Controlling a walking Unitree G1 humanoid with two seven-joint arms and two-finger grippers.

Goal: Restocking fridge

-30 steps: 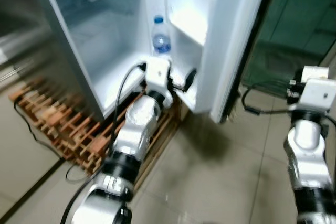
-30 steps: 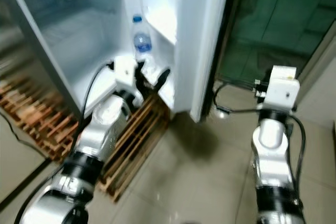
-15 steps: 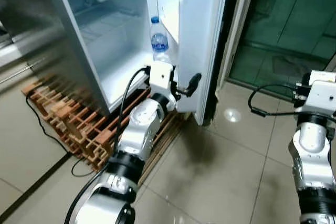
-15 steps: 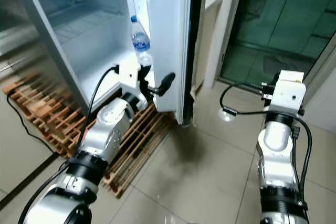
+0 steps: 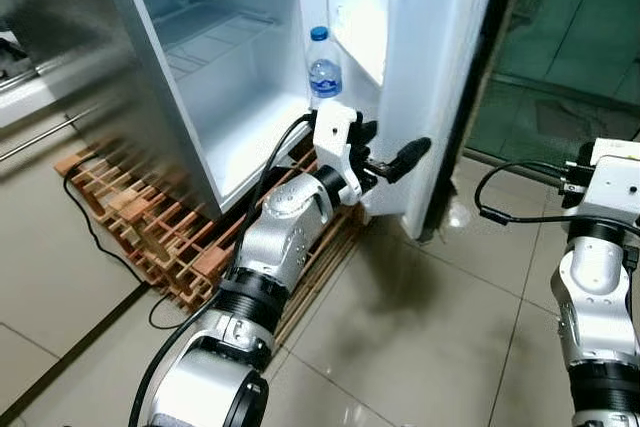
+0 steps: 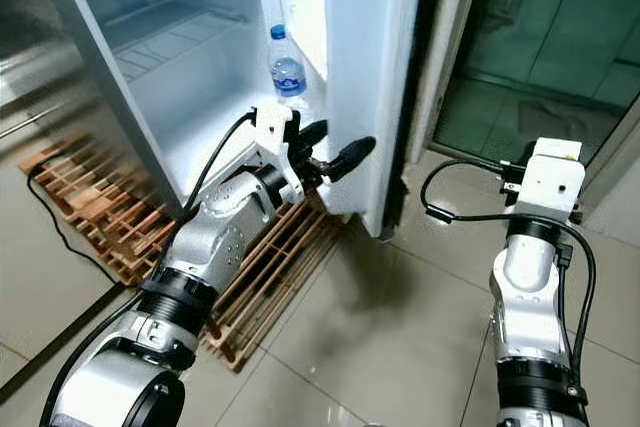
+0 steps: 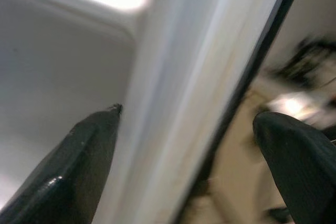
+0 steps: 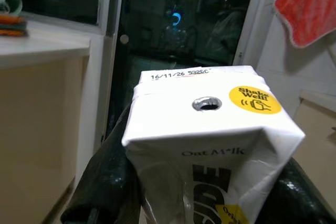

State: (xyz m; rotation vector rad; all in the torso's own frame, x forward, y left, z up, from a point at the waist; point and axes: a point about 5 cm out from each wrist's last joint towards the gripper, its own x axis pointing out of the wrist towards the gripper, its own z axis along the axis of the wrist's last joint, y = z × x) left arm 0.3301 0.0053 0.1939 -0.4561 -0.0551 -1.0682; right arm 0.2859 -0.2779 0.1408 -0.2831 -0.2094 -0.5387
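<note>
Fridge point(image 5: 250, 97) open, with the door point(image 5: 440, 77) swung out to the right and the inside almost bare — wire shelves with nothing on them, and a single water bottle point(image 5: 324, 65) standing in the door rack at the far side. Left gripper point(image 5: 385, 152) reaching at the door's lower edge, fingers point(image 7: 79, 166) spread apart near the white rim of the door, both on the inner side of the door, not clamped on anything. Looks like holding or steering the door rather than carrying stock.

Right gripper point(image 8: 199, 182) held up well off to the right, away from the fridge, closed around an oat milk carton point(image 8: 207, 135) — upright, cap hole on top, the black fingers pressed against both sides of it. In the head views, carton point(image 6: 548, 179) seen as a white block atop the right wrist, near the glass door point(image 6: 530, 37) on the far right.

Judged from this: restocking barely begun. One bottle already in place, door open and ready, carton picked up but not yet brought to the fridge. Left to do — bring the carton across to the opening, set it upright in a door rack or on a shelf, let go, then close the door.

Wooden pallet point(image 5: 140, 237) under the fridge, a black cable point(image 5: 100, 247) trailing over the tiled floor point(image 5: 420, 347).
</note>
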